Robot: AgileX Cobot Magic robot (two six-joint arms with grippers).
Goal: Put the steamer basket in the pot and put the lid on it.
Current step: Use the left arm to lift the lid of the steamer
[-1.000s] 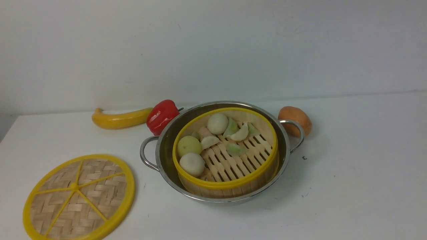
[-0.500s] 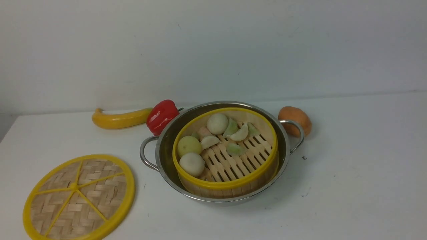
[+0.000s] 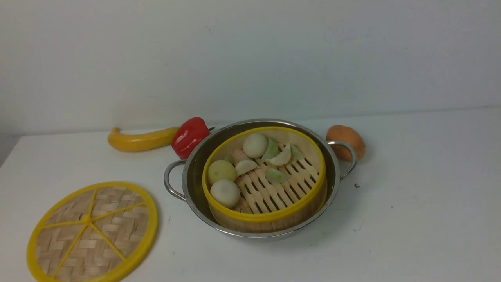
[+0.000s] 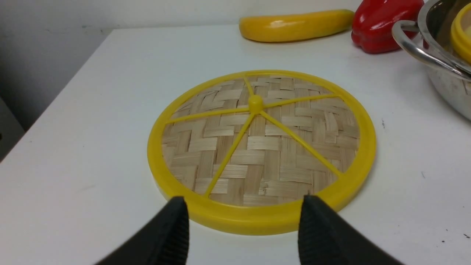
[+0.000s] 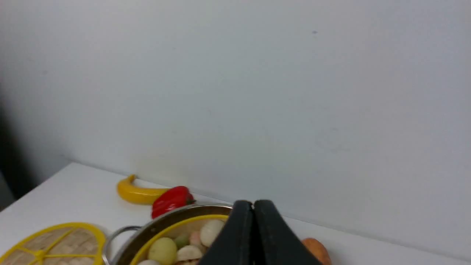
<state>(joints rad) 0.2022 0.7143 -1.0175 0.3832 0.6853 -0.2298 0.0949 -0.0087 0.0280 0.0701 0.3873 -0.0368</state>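
steamer basket (image 3: 266, 214): sits in the pot (image 3: 334, 172), mid-surface (image 3: 411, 219) | lid (image 4: 261, 147): flat near the front-left corner, not yet on | handling: probably light, stiff, smooth rim may slip; take the near yellow rim | left tool (image 4: 245, 200): open before that rim | right tool (image 5: 253, 206): closed, empty
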